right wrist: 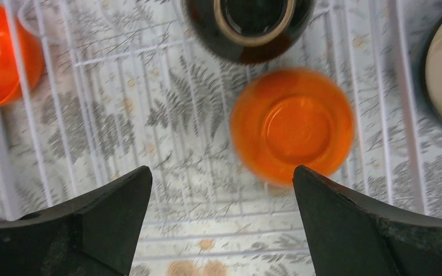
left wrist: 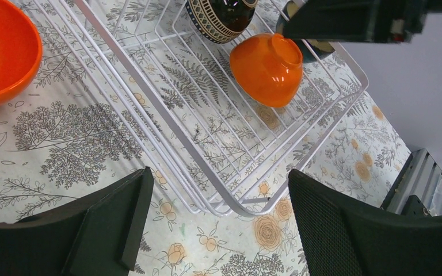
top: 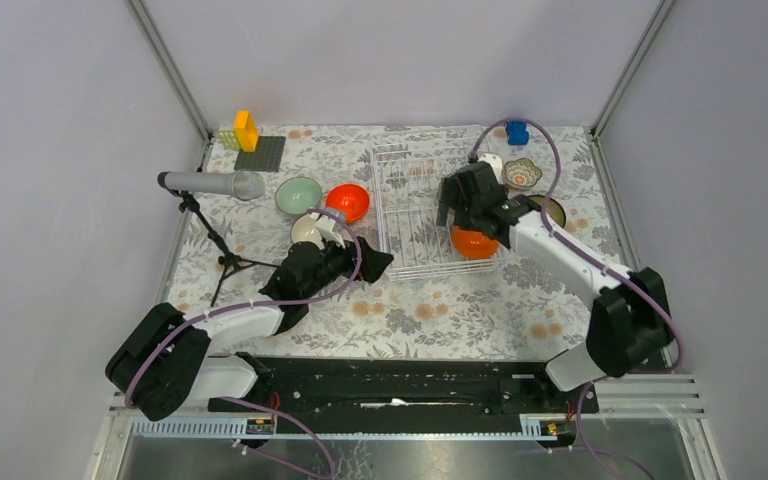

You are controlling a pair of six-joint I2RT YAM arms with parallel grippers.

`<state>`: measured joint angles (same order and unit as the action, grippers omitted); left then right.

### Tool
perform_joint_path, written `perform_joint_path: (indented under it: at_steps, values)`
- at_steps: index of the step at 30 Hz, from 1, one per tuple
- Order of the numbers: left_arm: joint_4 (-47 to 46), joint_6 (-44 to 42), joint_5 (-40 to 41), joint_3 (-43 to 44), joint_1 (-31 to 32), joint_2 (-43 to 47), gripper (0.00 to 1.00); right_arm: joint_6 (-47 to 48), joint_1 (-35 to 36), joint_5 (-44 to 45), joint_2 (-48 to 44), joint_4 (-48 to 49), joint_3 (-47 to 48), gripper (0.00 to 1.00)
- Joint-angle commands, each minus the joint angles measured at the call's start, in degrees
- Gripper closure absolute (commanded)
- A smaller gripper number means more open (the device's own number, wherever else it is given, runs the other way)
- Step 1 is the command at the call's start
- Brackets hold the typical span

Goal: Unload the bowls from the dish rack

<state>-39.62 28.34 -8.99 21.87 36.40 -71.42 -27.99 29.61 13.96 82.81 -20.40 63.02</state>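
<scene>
two bowls left in the rack, five already out

the white wire-grid dish rack [top: 412, 190] holds two bowls. a glossy orange bowl turned upside down [right wrist: 292, 125] lies toward its near right corner. a dark brown bowl with a patterned band [right wrist: 247, 26] sits just beyond it.

outside the rack, on the floral tablecloth [top: 440, 310], i count five:
- on the left: a mint green bowl [top: 298, 195], an upright orange bowl [top: 348, 202] and a cream-white bowl [top: 307, 232].
- on the right: a small patterned scalloped bowl [top: 522, 173] and a dark bowl with a cream inside [top: 552, 210].

a teal sliver at the left edge of the right wrist view may be a sixth, but too little shows to say. by my judgement the job is well past half, with two lifts left.

the right gripper [right wrist: 221, 192] hangs above the rack with its fingers spread wide and nothing held. the left gripper [left wrist: 218, 190], also spread wide and empty, hangs by the rack's near left corner.
</scene>
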Motion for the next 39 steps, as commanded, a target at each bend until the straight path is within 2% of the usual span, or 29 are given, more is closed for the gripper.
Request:
perform_joint_path:
  at_steps: [1, 4, 7, 17, 20, 22, 25, 27, 30, 35, 39]
  values:
    - [-5.0, -0.2, 0.3, 0.0, 0.2, 0.0, 0.08, 7.5, -0.1, 12.2, 8.0, -6.1, 13.3, 0.00]
    - [-5.5, -0.3, 1.5, -0.8, 0.2, 0.7, 0.08, 8.0, 0.0, 15.7, 15.8, -17.4, 27.3, 0.01]
    - [-5.8, -0.7, 1.8, -1.1, 0.3, 0.9, 0.09, 6.6, 0.0, 15.8, 17.6, -18.2, 29.3, 0.04]
    - [-4.7, -1.6, 2.8, 0.4, 2.0, 0.3, 0.10, 5.8, 0.0, 21.3, 10.5, -7.8, 14.7, 0.05]
    - [-4.3, -1.8, 3.4, 0.5, 2.5, 1.0, 0.10, 6.3, 0.0, 20.8, 6.7, -3.2, 9.1, 0.01]
    - [-4.1, -2.0, 3.6, 0.4, 2.7, 1.3, 0.10, 10.7, 0.0, 17.9, 3.6, 2.3, 4.6, 0.00]
    - [-4.1, -2.3, 3.8, 0.5, 2.8, 1.1, 0.09, 11.7, -0.1, 14.3, -1.3, 10.1, -2.8, 0.00]
    - [-3.8, -2.4, 3.8, 0.7, 2.8, 0.8, 0.10, 9.9, -0.2, 13.0, -2.8, 9.7, -3.8, 0.00]
    - [-3.4, -2.6, 4.0, 0.9, 3.0, 0.5, 0.10, 7.9, -0.2, 13.2, -2.7, 7.5, -2.5, 0.05]
    - [-2.7, -3.2, 4.6, 1.2, 3.1, 0.4, 0.10, 5.0, -0.2, 18.1, -0.1, 4.7, -1.3, 0.10]
    - [-2.3, -3.4, 4.9, 1.2, 3.1, 0.7, 0.10, 3.4, -0.2, 21.5, 3.8, 2.1, 0.4, 0.24]
